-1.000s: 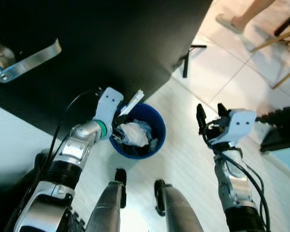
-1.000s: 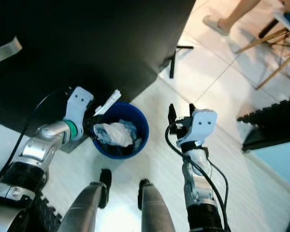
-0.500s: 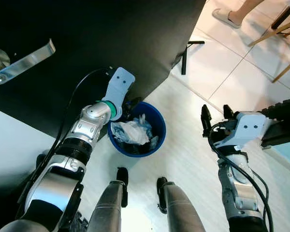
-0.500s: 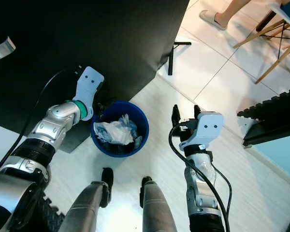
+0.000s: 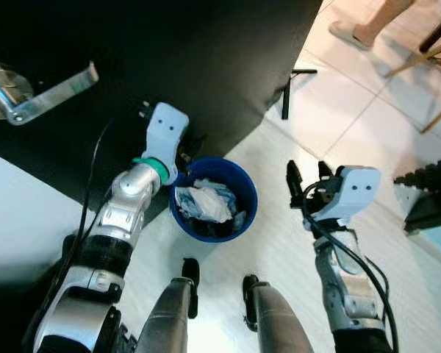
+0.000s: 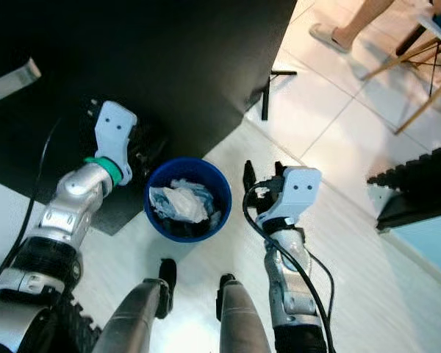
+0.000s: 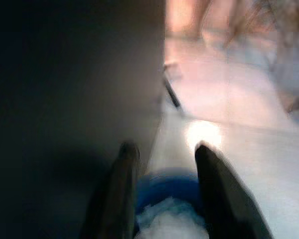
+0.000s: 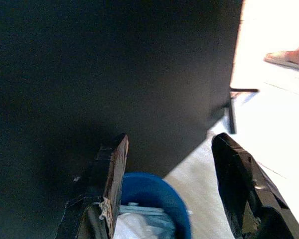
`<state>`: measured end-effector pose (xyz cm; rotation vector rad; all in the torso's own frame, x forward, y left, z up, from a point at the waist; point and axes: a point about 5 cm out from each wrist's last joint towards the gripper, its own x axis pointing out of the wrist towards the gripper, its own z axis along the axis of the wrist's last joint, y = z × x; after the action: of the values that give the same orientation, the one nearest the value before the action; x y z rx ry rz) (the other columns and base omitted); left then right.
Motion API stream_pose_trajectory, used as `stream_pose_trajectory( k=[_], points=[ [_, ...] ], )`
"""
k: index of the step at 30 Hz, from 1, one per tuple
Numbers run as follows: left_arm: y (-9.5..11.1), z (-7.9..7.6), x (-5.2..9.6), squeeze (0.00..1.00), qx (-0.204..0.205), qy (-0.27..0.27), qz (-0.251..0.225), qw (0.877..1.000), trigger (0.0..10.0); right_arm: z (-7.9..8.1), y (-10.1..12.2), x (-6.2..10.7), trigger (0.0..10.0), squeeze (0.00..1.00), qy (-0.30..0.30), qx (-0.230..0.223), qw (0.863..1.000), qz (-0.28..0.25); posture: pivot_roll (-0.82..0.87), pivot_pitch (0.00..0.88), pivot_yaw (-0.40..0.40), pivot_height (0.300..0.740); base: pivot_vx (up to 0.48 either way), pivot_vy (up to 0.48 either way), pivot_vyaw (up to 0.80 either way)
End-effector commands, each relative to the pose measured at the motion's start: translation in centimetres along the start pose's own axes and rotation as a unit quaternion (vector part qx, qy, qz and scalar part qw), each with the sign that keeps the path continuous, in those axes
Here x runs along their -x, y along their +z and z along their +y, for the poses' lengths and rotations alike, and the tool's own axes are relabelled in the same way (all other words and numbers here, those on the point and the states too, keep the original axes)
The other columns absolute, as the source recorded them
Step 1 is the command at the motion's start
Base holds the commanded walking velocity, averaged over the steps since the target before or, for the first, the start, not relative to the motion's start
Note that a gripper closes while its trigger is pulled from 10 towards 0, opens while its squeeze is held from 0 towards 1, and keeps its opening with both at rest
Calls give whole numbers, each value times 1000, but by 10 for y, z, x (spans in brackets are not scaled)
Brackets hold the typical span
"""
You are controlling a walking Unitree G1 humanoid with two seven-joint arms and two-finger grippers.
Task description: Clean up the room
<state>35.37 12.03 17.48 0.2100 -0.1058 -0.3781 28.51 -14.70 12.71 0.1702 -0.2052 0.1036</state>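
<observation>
Blue trash bin (image 5: 213,200) stands on the pale floor against the black door (image 5: 169,59), crumpled white paper (image 5: 204,203) inside. I see my left gripper (image 7: 164,164) just above its rim, fingers apart, empty. Right gripper (image 5: 307,176) hovers beside the bin, fingers spread, empty. The head views add a lever handle (image 5: 29,99) and a person's foot (image 6: 331,37).

Beneath me the floor (image 5: 279,243) is pale planks that give way to white tiles (image 5: 338,110) farther out. A blue bin (image 5: 213,208) stuffed with crumpled white paper (image 5: 206,204) stands on the planks just ahead of my two feet (image 5: 217,276), right beside the black door (image 5: 206,66). A person's slippered foot (image 5: 347,33) rests on the tiles.
</observation>
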Motion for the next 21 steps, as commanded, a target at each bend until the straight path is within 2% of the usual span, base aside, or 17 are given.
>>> stream_pose_trajectory(
  k=[1,3,4,5,7,8,13,15,16,21],
  points=[
    [-3,-4,8,0,7,19,-1,1000,10000,0,-7,6,10000,0,-2,-4,1000,16,-75,160,69,740,0,0,0],
    [-9,-14,21,0,13,45,-4,999,10000,3,-10,7,10000,0,4,-2,1000,22,-82,116,60,740,0,0,0],
    [-9,-14,21,0,13,45,-4,999,10000,3,-10,7,10000,0,4,-2,1000,22,-82,116,60,740,0,0,0],
    [-18,-17,26,0,16,61,5,998,10000,2,-11,6,10000,0,7,0,1000,24,-87,96,53,740,0,0,0],
    [-18,-17,26,0,16,61,5,998,10000,2,-11,6,10000,0,7,0,1000,24,-87,96,53,740,0,0,0],
    [-37,-18,34,0,15,96,30,995,10000,-1,-12,4,10000,0,13,11,999,27,-89,63,35,740,0,0,0],
    [-44,-17,38,0,11,109,38,993,10000,-3,-13,3,10000,0,16,15,999,30,-82,53,28,740,0,0,0],
    [-49,-14,47,0,7,133,52,990,10000,-4,-17,0,10000,0,25,17,999,39,-64,25,8,740,0,0,0],
    [-49,-14,47,0,7,133,52,990,10000,-4,-17,0,10000,0,25,17,999,39,-64,25,8,740,0,0,0],
    [-52,-7,53,0,4,174,66,982,10000,5,-20,-9,10000,0,53,15,997,46,-36,2,-15,740,0,0,0]
  ],
)
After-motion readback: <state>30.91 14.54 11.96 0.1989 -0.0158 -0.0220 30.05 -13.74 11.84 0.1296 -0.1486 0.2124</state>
